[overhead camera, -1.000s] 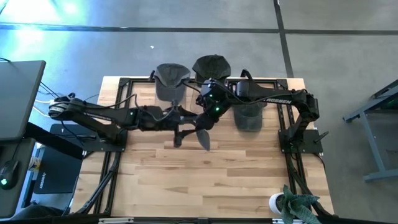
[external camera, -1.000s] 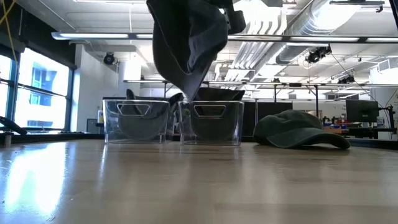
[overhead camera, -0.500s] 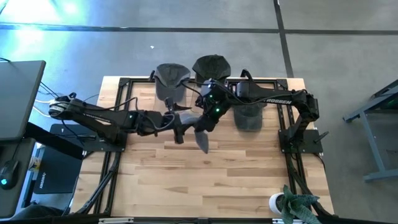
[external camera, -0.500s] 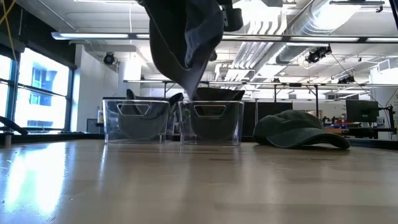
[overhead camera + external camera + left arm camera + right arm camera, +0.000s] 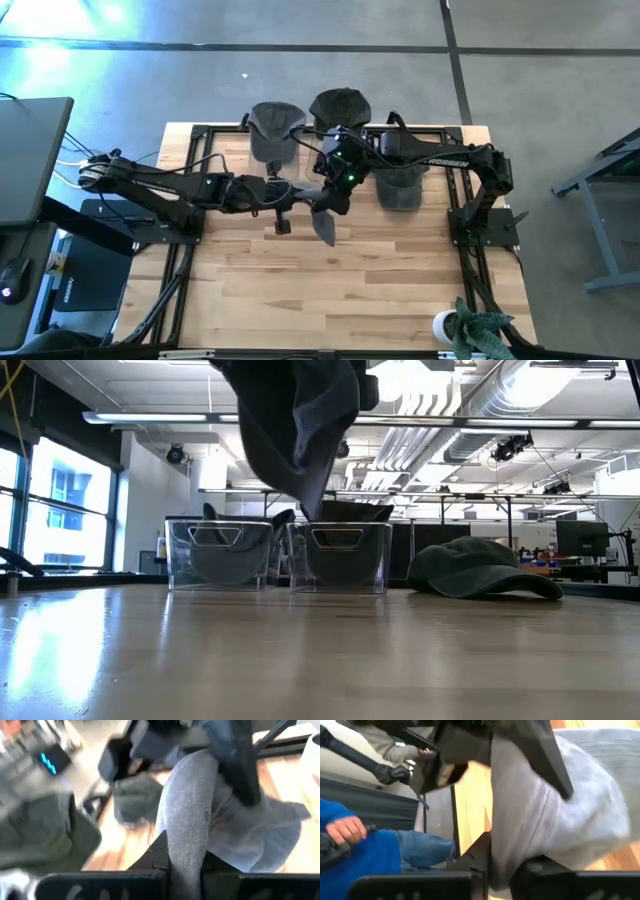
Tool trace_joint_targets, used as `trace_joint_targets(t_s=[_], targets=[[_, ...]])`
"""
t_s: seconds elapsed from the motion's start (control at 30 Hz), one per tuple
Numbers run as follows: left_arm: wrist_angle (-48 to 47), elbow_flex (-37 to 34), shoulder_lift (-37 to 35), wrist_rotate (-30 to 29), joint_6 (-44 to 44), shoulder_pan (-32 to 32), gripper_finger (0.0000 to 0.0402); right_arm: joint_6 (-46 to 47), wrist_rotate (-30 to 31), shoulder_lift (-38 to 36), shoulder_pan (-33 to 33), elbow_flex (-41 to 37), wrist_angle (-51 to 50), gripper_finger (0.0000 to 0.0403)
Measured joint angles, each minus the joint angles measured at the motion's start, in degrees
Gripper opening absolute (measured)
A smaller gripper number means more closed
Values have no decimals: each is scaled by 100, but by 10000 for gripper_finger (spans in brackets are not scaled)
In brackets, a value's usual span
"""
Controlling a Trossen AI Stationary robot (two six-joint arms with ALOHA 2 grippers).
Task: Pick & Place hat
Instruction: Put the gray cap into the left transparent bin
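Hat in the air: one grey hat (image 5: 322, 205) is hanging above the middle of the bench (image 5: 330, 290), held up between both arms; in the low view it is dangling (image 5: 300, 430) clear of the wood, in front of the bins.
Hats counted: four are showing — the lifted one, one in each of the two bins, and one dark green cap (image 5: 485, 571) lying loose on the bench beside the bins.
Bins counted: two clear bins are standing side by side at the far edge, the left bin (image 5: 220, 555) and the right bin (image 5: 340, 557), just beside each other.
Right gripper: the right gripper (image 5: 335, 188) is reaching in from the right, its fingers (image 5: 470, 870) clamping a fold of the grey hat (image 5: 555, 810).
Left gripper: the left gripper (image 5: 290, 200) is coming in from the left, its fingers (image 5: 160, 852) pinched on the hat's fabric (image 5: 187, 815).
Person: a hand (image 5: 345, 830) and a blue sleeve (image 5: 365, 860) are showing beyond the bench in the right wrist view.
Change since a second ago: the hat is hanging at about the same height in the low view, and the left gripper is sitting a little more to the left in the high view; bins and green cap are lying unchanged.
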Motion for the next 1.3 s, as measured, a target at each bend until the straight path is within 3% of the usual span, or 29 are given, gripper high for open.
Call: trace_joint_targets(t_s=[0.13, 0.23, 0.37, 0.47, 0.53, 0.6, 0.7, 0.9, 1.2, 1.3], targets=[[-1510, 582, 0, 88, -1007, 138, 15, -138, 125, -19, -198, 0, -34, 93], [-2574, 1030, 0, 293, -2076, 350, 4, -300, 725, -89, -331, 4, -67, 136], [-3518, 1477, 2, 392, -3191, 742, 4, -604, 2475, -267, -247, 7, -276, 176], [-3918, 1775, 2, 461, -3460, 1009, 3, -826, 3914, -410, 74, 7, -287, 190], [-4154, 1946, 2, 479, -3453, 1129, 3, -955, 4554, -543, 313, 7, -292, 193], [-4215, 2072, 2, 657, -3366, 1219, 2, -897, 4841, -658, 478, 8, -244, 195], [-4225, 2198, 2, 791, -3369, 1296, 1, -697, 4675, -723, 603, -6, -147, 203], [-4225, 2255, 0, 556, -3365, 1313, 1, -905, 4577, -706, 1095, -1152, 1629, 247], [-4160, 2255, 0, 626, -3579, 1312, 0, -653, 6456, -699, 1469, -3174, 5003, 263], [-4113, 2255, 0, 757, -3741, 1312, 0, -638, 6709, -699, 1372, -3556, 5782, 261]])
